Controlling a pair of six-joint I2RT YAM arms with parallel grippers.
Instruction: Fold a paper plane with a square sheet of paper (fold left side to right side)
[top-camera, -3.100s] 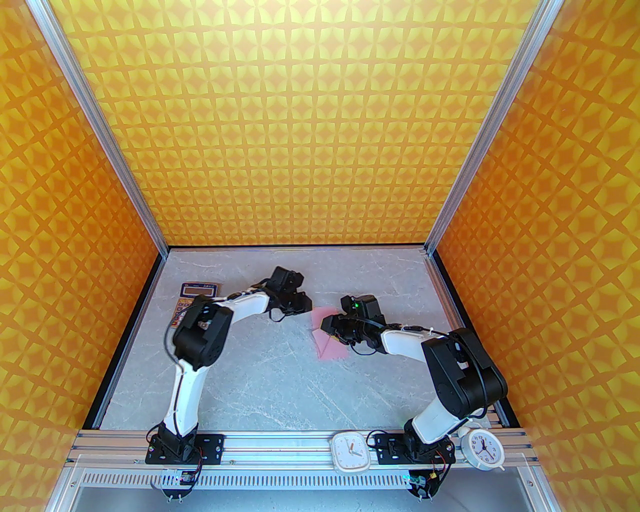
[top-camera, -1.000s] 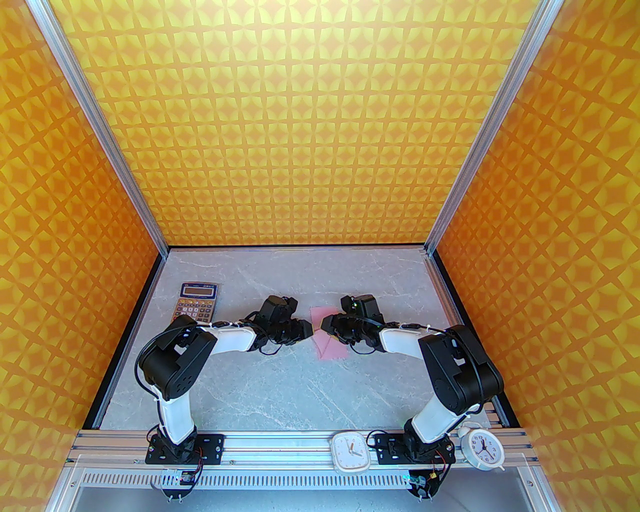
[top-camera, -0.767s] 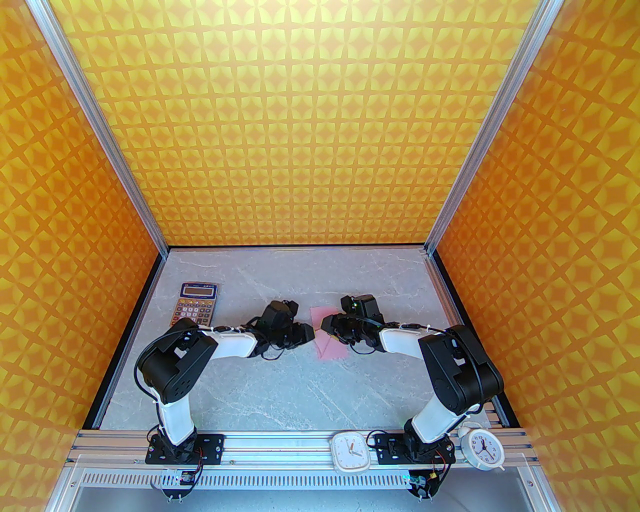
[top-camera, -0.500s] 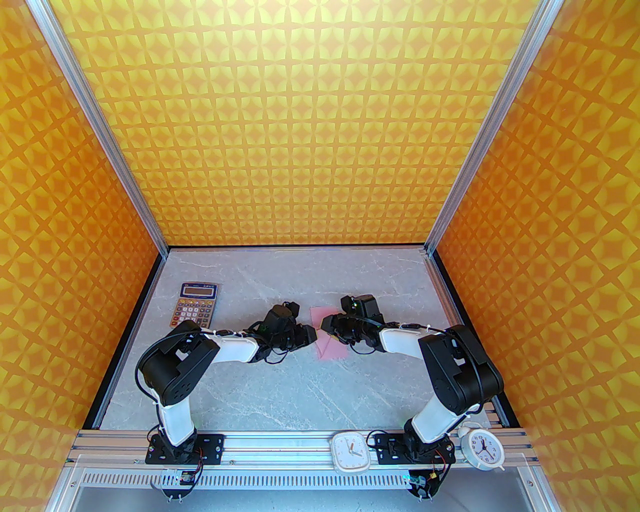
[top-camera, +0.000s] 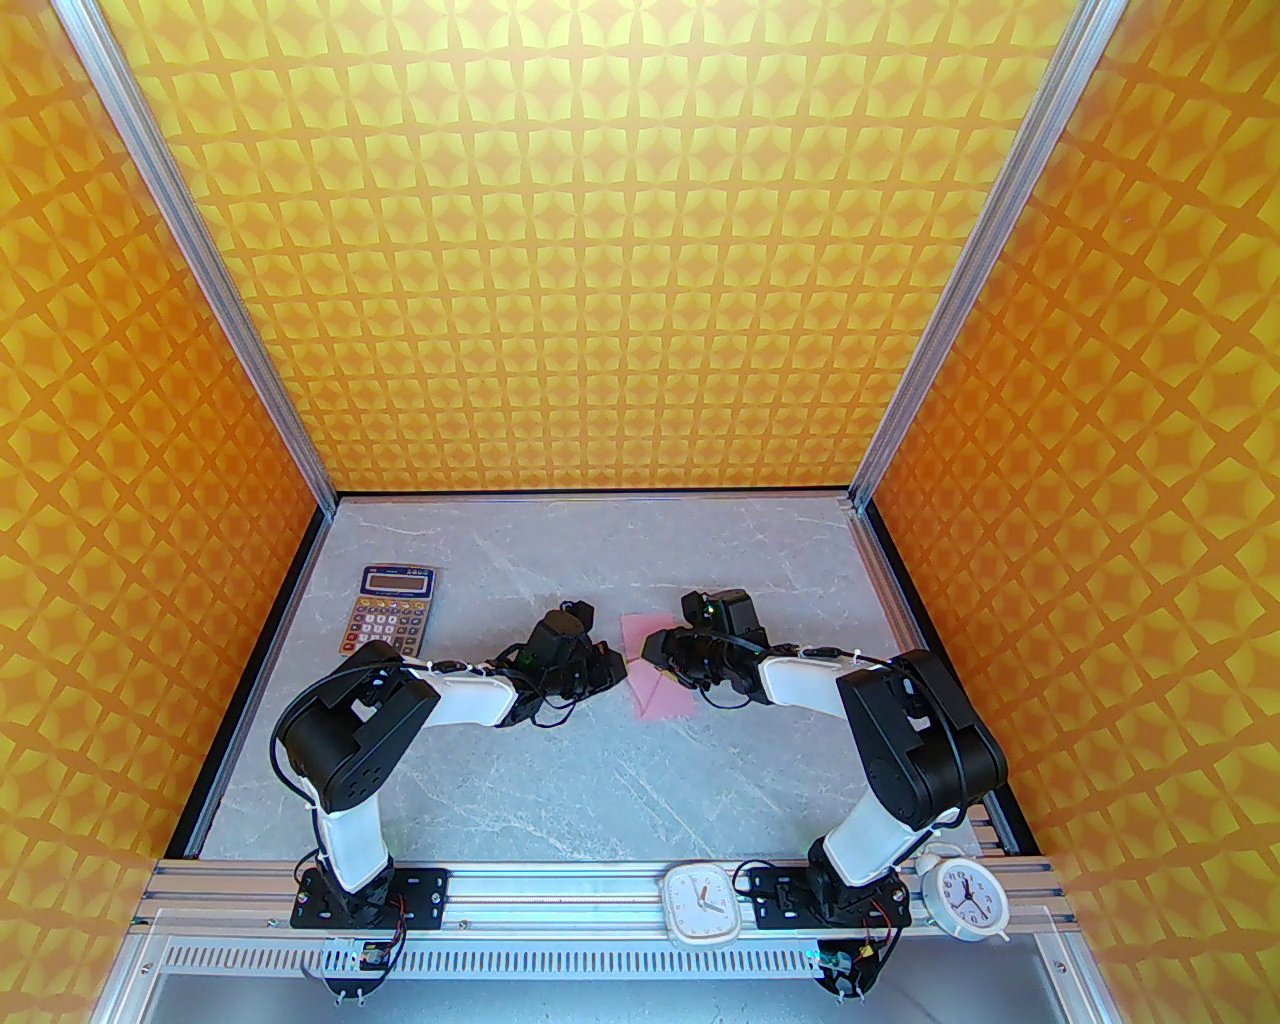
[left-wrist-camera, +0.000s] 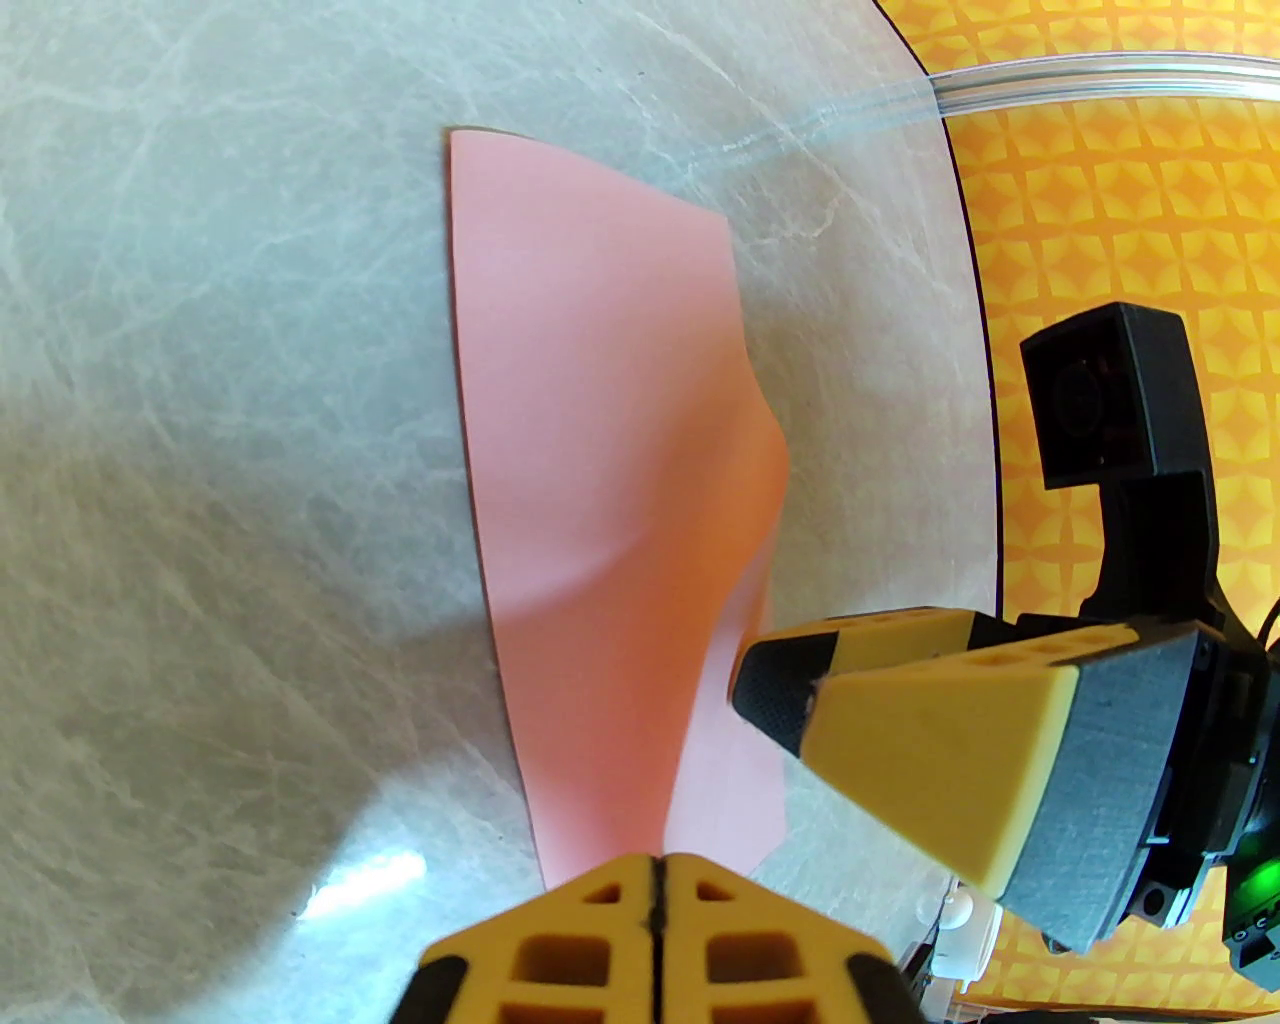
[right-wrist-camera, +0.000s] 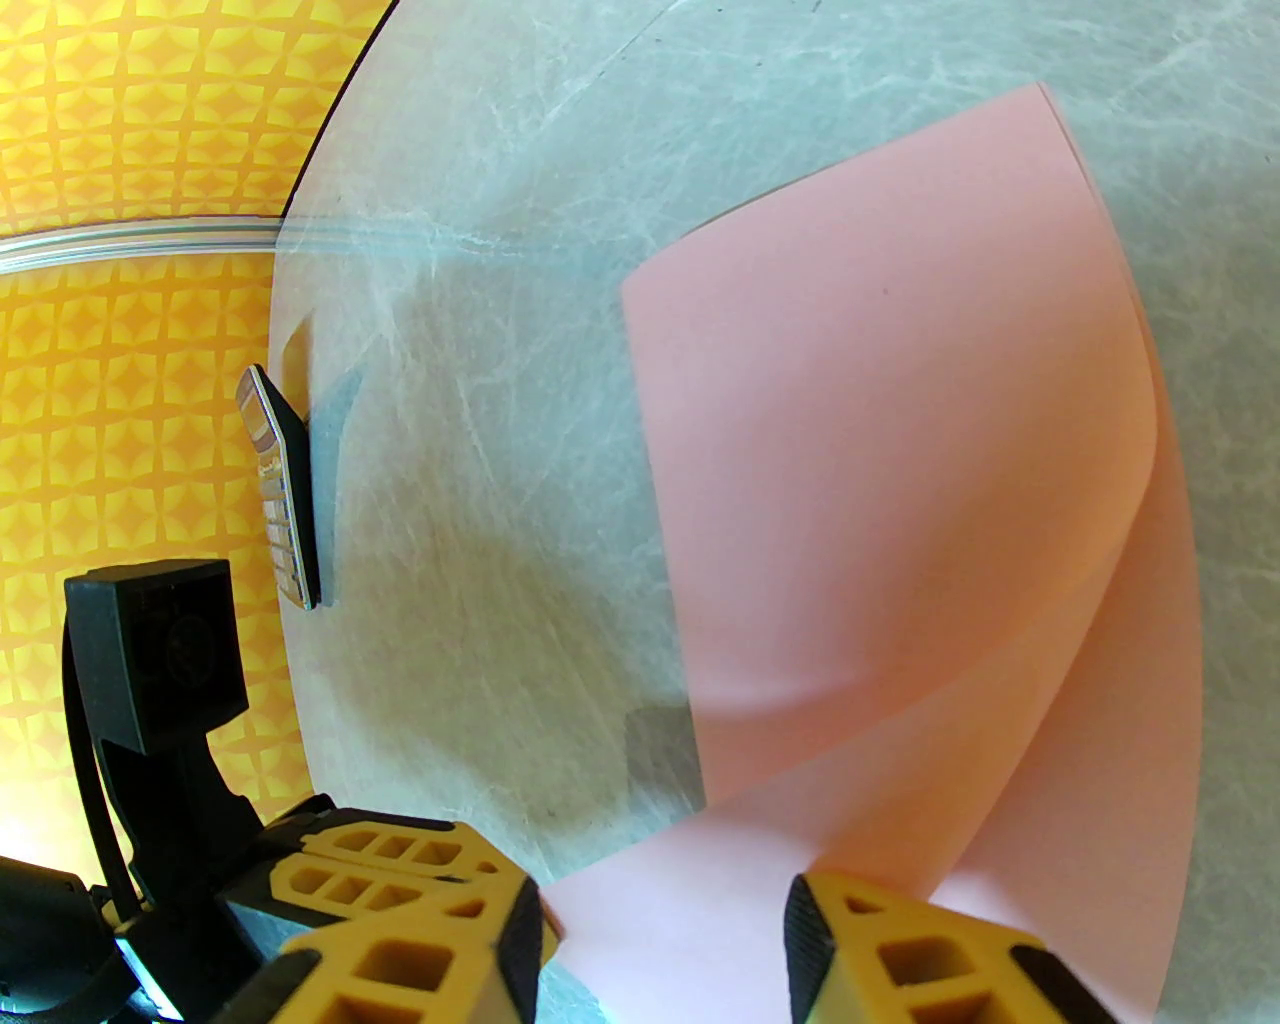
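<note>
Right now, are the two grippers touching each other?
Apart. The left wrist view shows a strip of pink paper and table between the shut left gripper at the bottom and the right gripper above it.

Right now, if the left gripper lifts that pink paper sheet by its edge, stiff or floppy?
Probably floppy: the pink paper sheet bulges in a soft hump above the table. Likely light, thin; may slide on that smooth top.
</note>
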